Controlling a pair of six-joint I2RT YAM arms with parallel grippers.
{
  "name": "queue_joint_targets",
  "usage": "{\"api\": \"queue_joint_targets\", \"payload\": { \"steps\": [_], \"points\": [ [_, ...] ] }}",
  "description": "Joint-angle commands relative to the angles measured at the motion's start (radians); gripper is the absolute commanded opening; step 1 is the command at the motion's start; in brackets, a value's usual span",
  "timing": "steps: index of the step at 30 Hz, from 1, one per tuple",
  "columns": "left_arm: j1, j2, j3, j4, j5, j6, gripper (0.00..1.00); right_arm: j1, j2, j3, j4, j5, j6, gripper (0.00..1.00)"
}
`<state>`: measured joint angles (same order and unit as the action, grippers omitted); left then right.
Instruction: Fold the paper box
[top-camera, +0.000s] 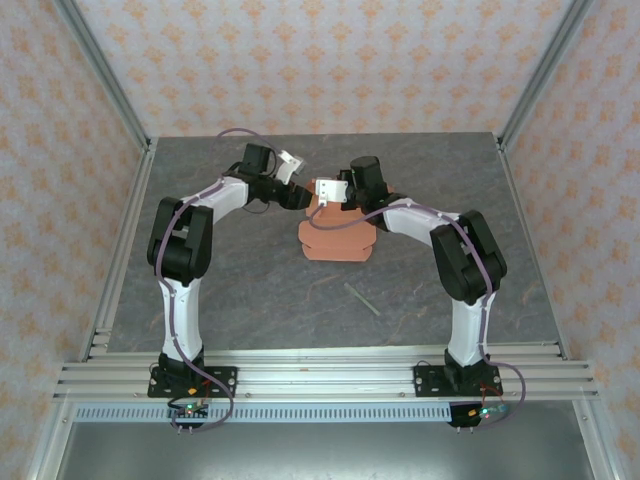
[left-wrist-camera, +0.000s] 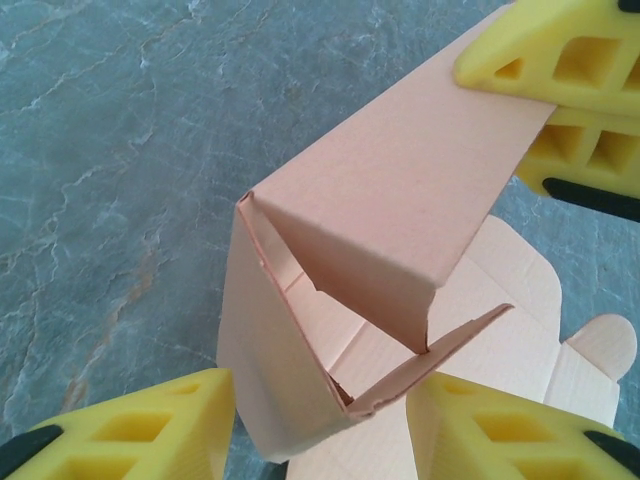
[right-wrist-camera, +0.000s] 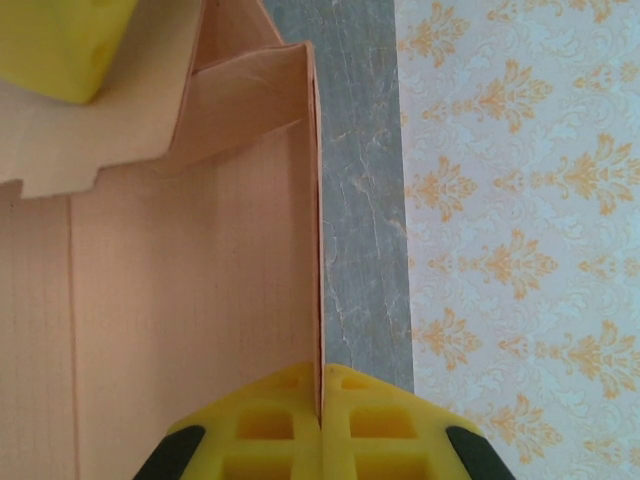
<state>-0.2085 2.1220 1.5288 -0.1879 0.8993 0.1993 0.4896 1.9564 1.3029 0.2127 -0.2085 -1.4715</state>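
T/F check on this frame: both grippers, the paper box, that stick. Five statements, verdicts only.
1. The right gripper is shut on a thin raised panel of the paper box. True.
2. The paper box is a finished, closed box. False: it is partly folded, with flaps lying flat on the table.
3. The left gripper has a folded corner of the box between its fingers. True.
4. The thin stick lies on top of the box. False: it lies on the table apart from it, nearer the arm bases.
5. The table is bare wood. False: it is grey and stone-patterned.
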Motion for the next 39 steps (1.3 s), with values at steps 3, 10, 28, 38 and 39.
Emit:
{"api": "queue_joint_targets", "payload": {
  "steps": [3, 10, 28, 38, 39],
  "points": [
    [-0.014, -0.02, -0.038, 0.143, -0.052, -0.044, 0.49, 0.006, 0.007, 0.026, -0.045, -0.04, 0.027, 0.01],
    [-0.014, -0.047, -0.097, 0.218, -0.116, -0.064, 0.51, 0.005, 0.008, 0.03, -0.05, -0.031, 0.028, 0.01],
    [0.001, -0.076, -0.166, 0.265, -0.058, -0.087, 0.6, 0.006, 0.003, 0.03, -0.043, -0.018, 0.023, 0.0],
    [0.028, -0.053, -0.129, 0.156, 0.021, -0.046, 0.6, 0.004, 0.009, 0.039, -0.044, -0.011, 0.008, 0.0],
    [0.028, -0.044, -0.116, 0.148, 0.029, -0.044, 0.6, 0.006, 0.011, 0.041, -0.043, -0.012, 0.008, 0.0]
  ]
}}
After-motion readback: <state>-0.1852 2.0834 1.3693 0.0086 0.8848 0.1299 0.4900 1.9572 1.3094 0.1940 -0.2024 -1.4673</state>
